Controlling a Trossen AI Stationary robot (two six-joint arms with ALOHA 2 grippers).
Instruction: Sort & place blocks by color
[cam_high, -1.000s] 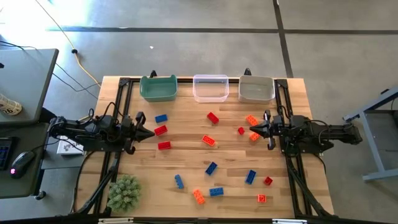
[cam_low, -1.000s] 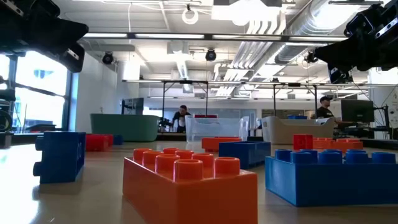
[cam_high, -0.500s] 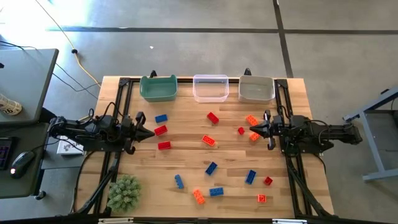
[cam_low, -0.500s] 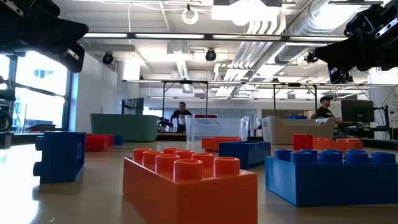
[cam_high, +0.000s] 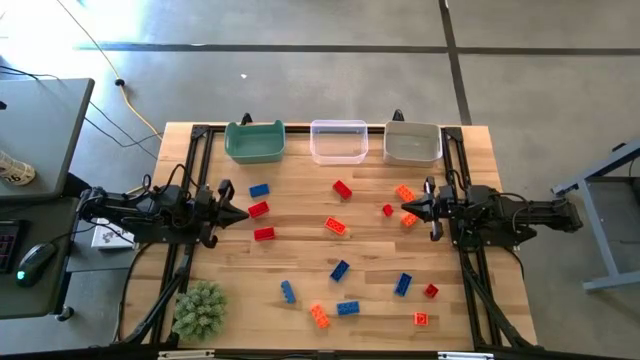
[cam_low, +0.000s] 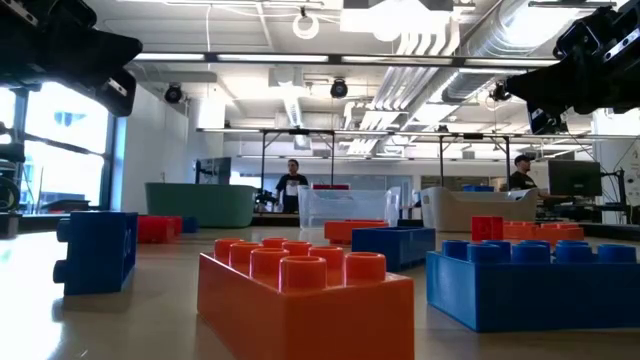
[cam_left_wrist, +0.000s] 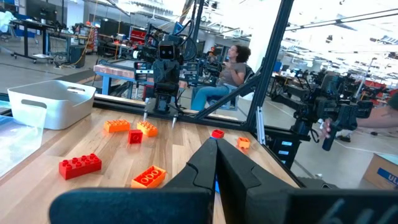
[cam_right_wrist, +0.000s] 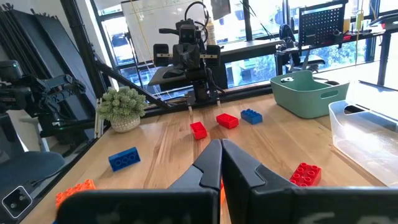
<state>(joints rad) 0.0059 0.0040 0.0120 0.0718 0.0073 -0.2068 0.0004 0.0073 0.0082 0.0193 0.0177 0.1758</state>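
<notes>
No movement on surface since earlier frame. Left hand, right hand pressed together, empty, at opposite edges; blocks scattered between.

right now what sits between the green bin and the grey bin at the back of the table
The clear bin stands between the green bin and the grey bin, seen in the high view.

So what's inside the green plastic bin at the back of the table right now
Seen from above, the green plastic bin shows only its bare floor, no blocks. The right wrist camera sees just its outer wall and rim, so the inside is hidden there.
</notes>
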